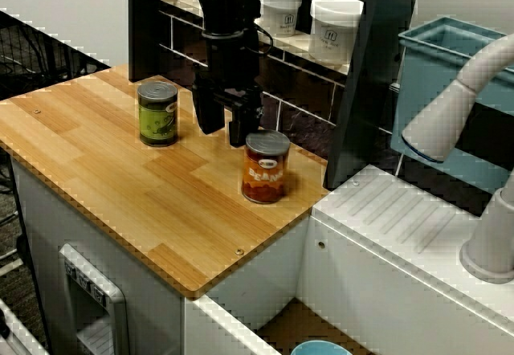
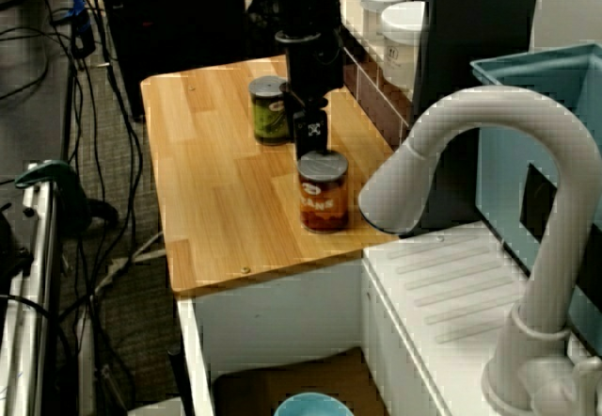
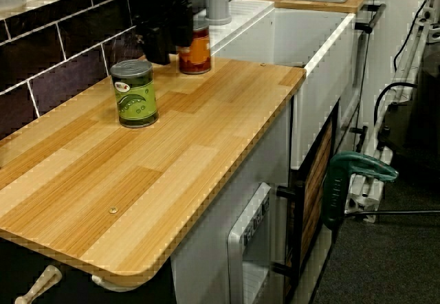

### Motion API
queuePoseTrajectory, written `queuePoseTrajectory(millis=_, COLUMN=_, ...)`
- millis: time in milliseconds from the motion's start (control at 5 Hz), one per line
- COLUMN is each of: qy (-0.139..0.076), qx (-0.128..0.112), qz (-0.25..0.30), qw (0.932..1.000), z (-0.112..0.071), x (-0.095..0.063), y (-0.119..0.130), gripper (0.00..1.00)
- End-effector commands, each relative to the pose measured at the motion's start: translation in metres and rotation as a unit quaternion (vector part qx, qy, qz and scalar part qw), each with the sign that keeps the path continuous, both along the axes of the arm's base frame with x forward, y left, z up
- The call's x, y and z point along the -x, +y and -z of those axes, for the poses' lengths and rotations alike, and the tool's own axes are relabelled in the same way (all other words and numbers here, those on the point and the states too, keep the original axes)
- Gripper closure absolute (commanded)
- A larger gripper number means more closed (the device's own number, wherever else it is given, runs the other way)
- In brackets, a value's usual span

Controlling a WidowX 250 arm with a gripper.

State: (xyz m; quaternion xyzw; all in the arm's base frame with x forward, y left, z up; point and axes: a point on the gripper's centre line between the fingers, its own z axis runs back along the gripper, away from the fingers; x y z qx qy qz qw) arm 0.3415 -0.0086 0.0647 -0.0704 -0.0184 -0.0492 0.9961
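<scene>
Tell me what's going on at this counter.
A black robot arm reaches down over the wooden counter. Its end effector is open and holds nothing. It hangs just behind the orange bean can, close to the lid, though the pictures do not show whether it touches. A green can stands apart from them on the counter. Both cans are upright. White jars sit on the shelf behind the arm.

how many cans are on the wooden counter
2. A green can stands in the middle of the counter; an orange beans can stands right by the hand, near the edge. None seem hidden.
</scene>
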Motion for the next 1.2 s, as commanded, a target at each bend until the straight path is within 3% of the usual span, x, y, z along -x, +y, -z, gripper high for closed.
queuePoseTrajectory(millis=0, qy=-0.018, qx=0.007, qz=0.024, qw=0.9995, z=-0.019, x=0.006, y=-0.022, gripper=0.0)
queuePoseTrajectory(millis=600, qy=-0.009, qx=0.013, qz=0.055, qw=0.9984, z=-0.025, x=0.028, y=-0.051, gripper=0.0)
queuePoseTrajectory(millis=1000, qy=-0.001, qx=0.029, qz=0.071, qw=0.997, z=-0.034, x=0.041, y=-0.058, gripper=0.0)
